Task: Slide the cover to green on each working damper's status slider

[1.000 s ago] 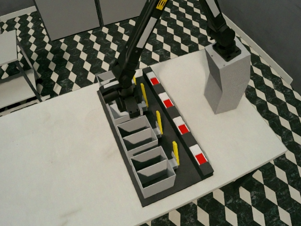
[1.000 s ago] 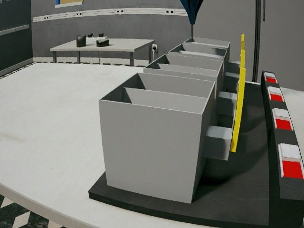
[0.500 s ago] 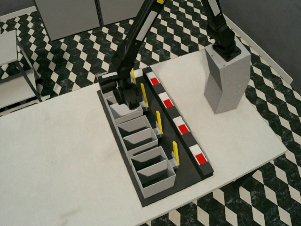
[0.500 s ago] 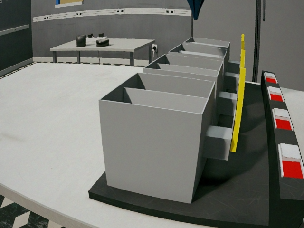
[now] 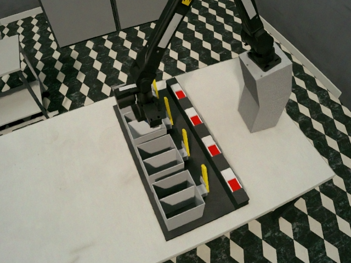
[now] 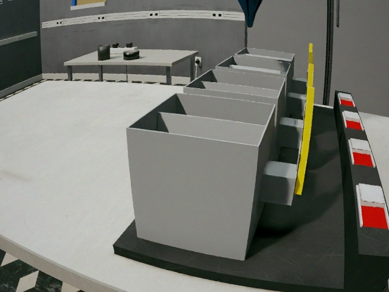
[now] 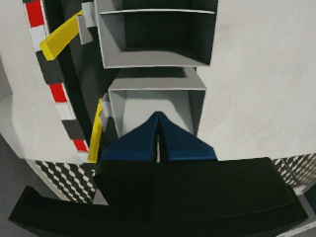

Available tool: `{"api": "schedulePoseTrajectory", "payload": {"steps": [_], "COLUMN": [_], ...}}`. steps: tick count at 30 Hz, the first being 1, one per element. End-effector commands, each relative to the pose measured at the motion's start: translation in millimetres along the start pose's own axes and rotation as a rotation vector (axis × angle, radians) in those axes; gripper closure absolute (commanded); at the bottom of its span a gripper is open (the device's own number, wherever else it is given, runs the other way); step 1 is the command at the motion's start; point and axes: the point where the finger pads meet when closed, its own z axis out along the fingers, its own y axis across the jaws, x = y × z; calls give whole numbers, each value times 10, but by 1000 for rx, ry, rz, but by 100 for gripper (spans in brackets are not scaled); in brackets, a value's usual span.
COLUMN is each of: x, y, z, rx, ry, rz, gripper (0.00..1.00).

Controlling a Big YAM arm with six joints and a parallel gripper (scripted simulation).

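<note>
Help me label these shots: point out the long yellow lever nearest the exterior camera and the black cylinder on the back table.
Long yellow lever (image 5: pixel 205 178) (image 6: pixel 306 141): top and exterior views, middle of its bar.
Black cylinder (image 6: pixel 103 52): exterior view, its side.

Closed blue gripper fingertips — above a grey damper (image 7: pixel 197 111), yellow handles (image 7: pixel 63 37) to the left, red-and-white sliders (image 7: pixel 58 94) beyond.
</note>
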Motion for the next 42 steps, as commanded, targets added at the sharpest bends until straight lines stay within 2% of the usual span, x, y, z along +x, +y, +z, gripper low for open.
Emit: {"api": "schedulePoseTrajectory", "payload": {"steps": [1, 8, 9, 10, 11, 12, 14, 17, 29, 31, 35, 36, 37, 39, 42], "x": [-21, -19, -20, -20, -20, -20, -20, -44, -30, -30, -17, -16, -17, -13, -8], "y": [-172, -174, -154, -10, 37, 6, 6, 305, 2176, 2176, 2398, 2404, 2275, 2262, 2395], "z": [36, 43, 51, 102, 71, -66, -66, -57, -7, -7, -5, -5, -23, -25, 30], "rx": [27, 26, 24, 0, 2, 33, 33, 31, 23, 23, 21, 21, 42, 44, 13], "ry": [-3, -3, -3, -3, -3, -4, -4, -5, -3, -3, -2, -2, -3, -2, -1], "rz": [-9, -9, -9, -10, -10, -8, -8, -9, -1, -1, 2, 1, 1, 2, 0], "gripper": [100, 100, 100, 100, 100, 100, 100, 100, 100, 100, 100, 100, 100, 100, 100]}}
